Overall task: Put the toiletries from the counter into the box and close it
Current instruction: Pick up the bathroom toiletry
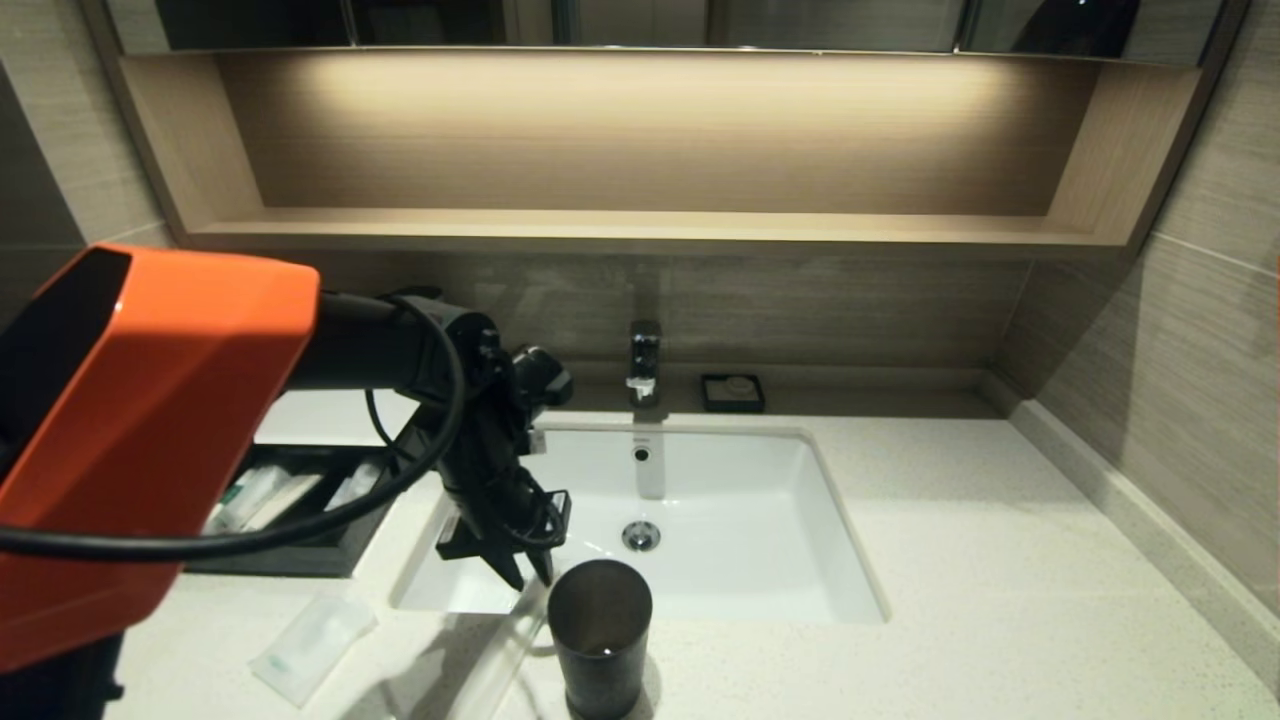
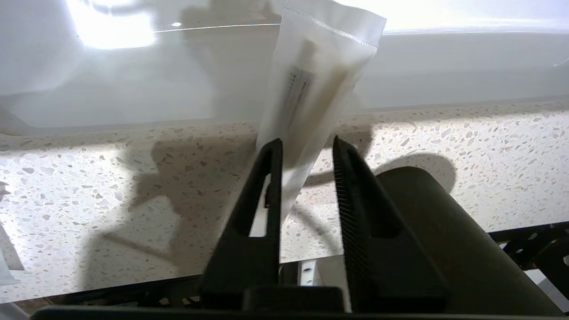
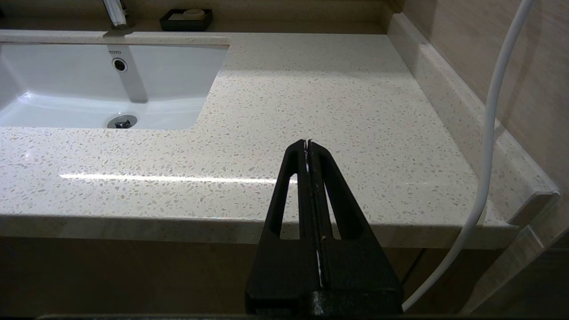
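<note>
My left gripper point(image 1: 530, 580) points down over the counter point(image 1: 1000, 560) at the basin's front left corner. Its jaws stand open. In the left wrist view a long clear-wrapped packet point(image 2: 311, 80) lies beneath the fingers of the left gripper point(image 2: 306, 140), reaching towards the basin. A small translucent sachet point(image 1: 312, 645) with green print lies on the counter near the front left. The black box point(image 1: 300, 555) sits at the left with its drawer pulled out and pale packets inside. My right gripper point(image 3: 307, 142) is shut, empty, before the counter's front edge.
A dark cup point(image 1: 600, 630) stands right beside the left gripper, at the front. The white basin point(image 1: 720, 560) is sunk in the middle, with a tap point(image 1: 644, 362) and a small black soap dish point(image 1: 732, 392) behind it. A wooden shelf runs above.
</note>
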Controlling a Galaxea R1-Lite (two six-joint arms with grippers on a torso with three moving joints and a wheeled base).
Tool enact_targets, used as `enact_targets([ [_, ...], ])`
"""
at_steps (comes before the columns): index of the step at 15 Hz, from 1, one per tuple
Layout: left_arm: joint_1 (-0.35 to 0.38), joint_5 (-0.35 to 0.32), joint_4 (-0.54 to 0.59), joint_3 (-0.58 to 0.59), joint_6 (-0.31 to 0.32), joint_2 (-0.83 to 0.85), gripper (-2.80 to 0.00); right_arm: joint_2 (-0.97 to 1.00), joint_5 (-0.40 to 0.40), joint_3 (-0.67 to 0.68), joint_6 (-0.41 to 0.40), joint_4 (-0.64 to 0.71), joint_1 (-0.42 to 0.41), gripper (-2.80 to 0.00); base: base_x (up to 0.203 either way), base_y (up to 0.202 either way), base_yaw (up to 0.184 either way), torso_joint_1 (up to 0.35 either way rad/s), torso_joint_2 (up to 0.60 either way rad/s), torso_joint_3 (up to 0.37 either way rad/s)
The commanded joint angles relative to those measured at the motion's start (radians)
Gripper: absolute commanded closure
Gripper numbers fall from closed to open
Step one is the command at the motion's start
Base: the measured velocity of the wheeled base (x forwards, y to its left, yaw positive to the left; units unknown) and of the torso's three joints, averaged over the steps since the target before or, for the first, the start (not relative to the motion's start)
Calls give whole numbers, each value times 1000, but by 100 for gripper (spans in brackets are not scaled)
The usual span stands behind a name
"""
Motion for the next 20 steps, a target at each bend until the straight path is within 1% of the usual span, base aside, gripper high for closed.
enact_targets([
  [1,-2,-1,6,0,2,1,-280,0,0,2,-1,-1,1,0,0,0,0,0,0,0],
  [6,-4,1,4,-6,11,21,-280,0,0,2,-1,-1,-1,0,0,0,0,0,0,0],
  [8,-4,1,5,-6,30,30,-280,0,0,2,-1,-1,1,0,0,0,0,0,0,0],
  [11,-4,2,6,-14,35,39,-280,0,0,2,-1,-1,0,0,0,0,0,0,0,0],
  [16,-4,24,6,-26,40,63,-280,0,0,2,-1,-1,1,0,0,0,0,0,0,0],
  [18,-4,40,4,-28,60,76,-280,0,0,2,-1,-1,0,0,0,0,0,0,0,0],
  [20,-4,42,5,-39,62,90,-280,0,0,2,-1,-1,1,0,0,0,0,0,0,0],
])
